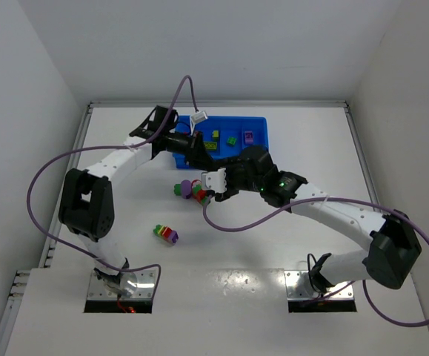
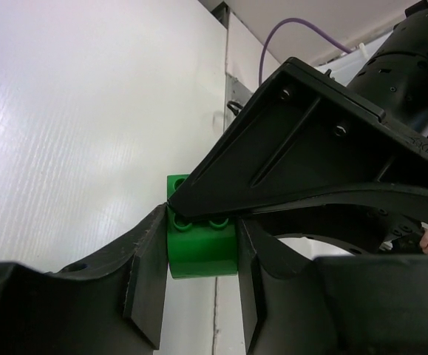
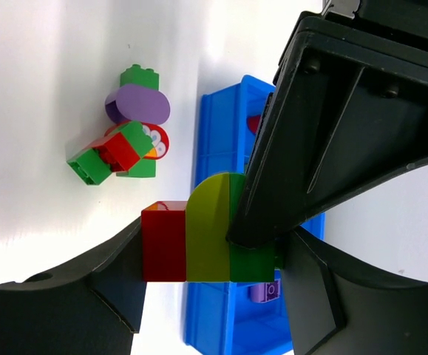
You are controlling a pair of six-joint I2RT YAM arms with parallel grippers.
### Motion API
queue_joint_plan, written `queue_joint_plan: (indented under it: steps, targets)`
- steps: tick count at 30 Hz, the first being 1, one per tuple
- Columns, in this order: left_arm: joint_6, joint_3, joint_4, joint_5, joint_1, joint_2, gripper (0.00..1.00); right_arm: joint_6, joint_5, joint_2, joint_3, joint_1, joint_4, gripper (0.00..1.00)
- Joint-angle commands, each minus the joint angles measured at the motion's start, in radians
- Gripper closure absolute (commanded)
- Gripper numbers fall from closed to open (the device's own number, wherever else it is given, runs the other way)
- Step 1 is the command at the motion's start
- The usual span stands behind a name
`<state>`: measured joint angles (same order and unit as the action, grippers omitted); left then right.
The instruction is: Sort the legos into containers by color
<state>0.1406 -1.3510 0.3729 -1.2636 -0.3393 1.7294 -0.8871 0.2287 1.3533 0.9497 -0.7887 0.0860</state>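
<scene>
My left gripper [image 1: 201, 148] hovers just in front of the middle of the blue tray [image 1: 264, 141] and is shut on a green brick [image 2: 202, 248], which fills the gap between its fingers [image 2: 147, 274]. My right gripper [image 1: 213, 187] is just in front of the tray and is shut on a stack of red, yellow and green bricks [image 3: 206, 240]. A loose pile of green, red and purple bricks [image 1: 188, 189] lies on the table left of it, also in the right wrist view [image 3: 128, 140]. The tray holds a yellow brick [image 1: 215, 135], a green brick [image 1: 231, 140] and a purple brick [image 1: 248, 136].
A small multicolour stack [image 1: 166, 234] lies alone nearer the left arm's base. The tray's left wall [image 3: 210, 148] shows in the right wrist view, with a purple brick [image 3: 264, 292] inside. Purple cables loop over both arms. White walls enclose the table.
</scene>
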Motion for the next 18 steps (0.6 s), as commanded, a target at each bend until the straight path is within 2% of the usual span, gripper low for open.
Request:
queue_joint_plan:
  steps: [1,2,4,5,8,9,14,18]
  targets:
    - [-0.029,-0.040,-0.035,-0.017,0.020,0.004,0.77,-0.004,0.029,-0.014,0.003,-0.006,-0.026,0.89]
    - [-0.029,-0.040,-0.035,-0.017,0.020,0.004,0.84,-0.004,0.029,-0.014,0.003,-0.006,-0.026,0.89]
    - [-0.039,-0.040,-0.035,-0.017,0.020,0.004,0.91,0.008,0.029,-0.005,0.003,-0.006,-0.026,0.66]
    - [-0.048,-0.040,-0.035,-0.017,0.020,0.004,0.97,0.025,0.011,-0.005,0.003,-0.006,-0.026,0.45]
    - [-0.061,-0.005,-0.026,-0.026,0.029,-0.017,1.00,0.126,-0.011,-0.005,0.003,0.005,-0.035,0.29]
    - [-0.070,0.021,-0.026,-0.036,0.040,-0.033,1.00,0.193,-0.034,-0.017,0.003,0.014,-0.051,0.14]
    - [-0.079,0.072,-0.026,-0.057,0.074,-0.054,1.00,0.304,-0.025,-0.111,-0.057,0.014,-0.074,0.00]
    - [-0.079,0.081,-0.026,-0.077,0.083,-0.054,1.00,0.436,-0.067,-0.198,-0.094,0.014,-0.092,0.00]
